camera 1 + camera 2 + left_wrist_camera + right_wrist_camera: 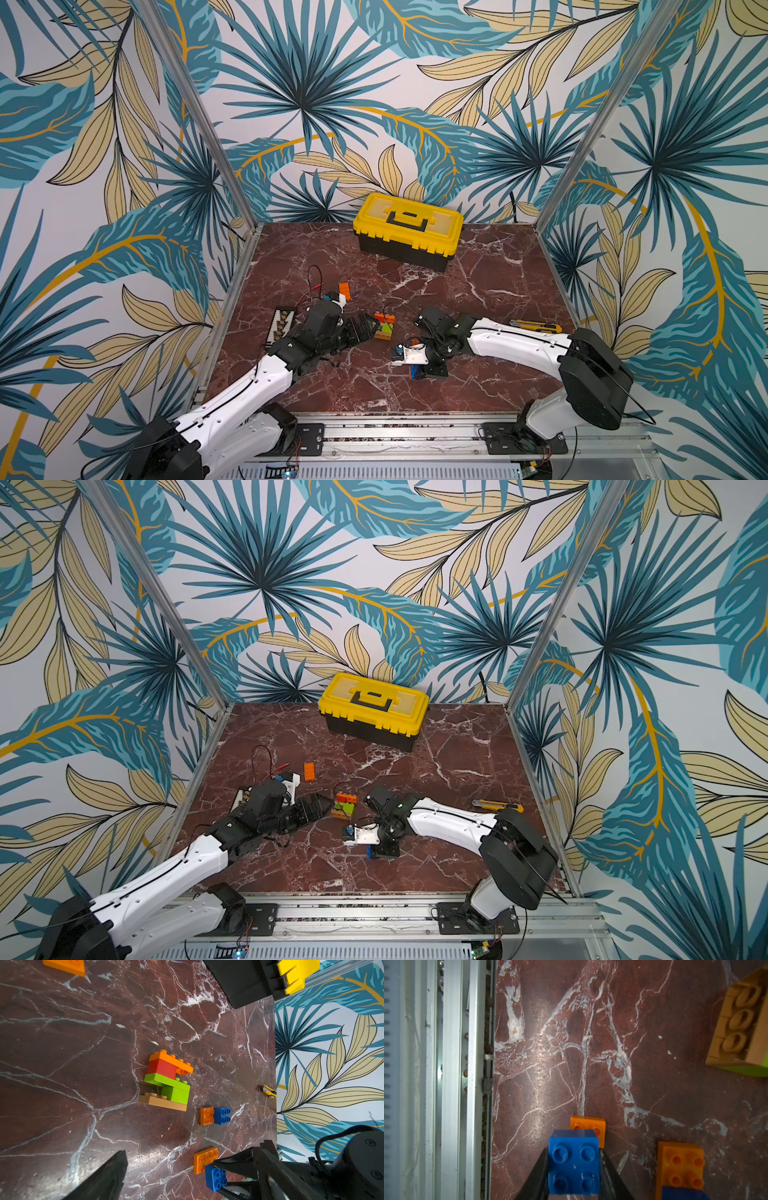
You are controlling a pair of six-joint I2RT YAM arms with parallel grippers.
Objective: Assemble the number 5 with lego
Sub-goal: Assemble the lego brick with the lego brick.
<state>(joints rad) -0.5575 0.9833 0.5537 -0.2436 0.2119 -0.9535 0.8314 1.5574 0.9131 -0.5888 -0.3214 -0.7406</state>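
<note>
1. Two top views show both arms low over the bench [478, 291]. The left jaws stand spread, nothing between them, just beside the lego stack [384, 327], which rests mid-bench. The right jaws pinch a blue brick [411, 371] nearer the bench's front edge. One orange brick [308, 771] lies alone beyond the left arm [187, 862]. The toolbox [374, 710] sits at the back, and the knife [496, 805] lies beside the right arm [449, 820].
2. From the left wrist we see the stack [168, 1080] layered orange, red, green, green, tan, apart from everything else. Both left fingers show, clear of any brick. A pair [215, 1115], orange and blue touching, lies between the stack and the blue brick [216, 1177]. The right jaws grip that brick over one end of an orange oblong [204, 1158].
3. From the right wrist we see the blue brick [574, 1161] studs toward us, clamped on two sides by the jaws, with the oblong [588, 1126] poking out beyond it. The pair [681, 1165] lies near, and the tan end of the stack [737, 1022] shows its hollow underside. Whether the blue brick is pressed onto the oblong we cannot tell.
</note>
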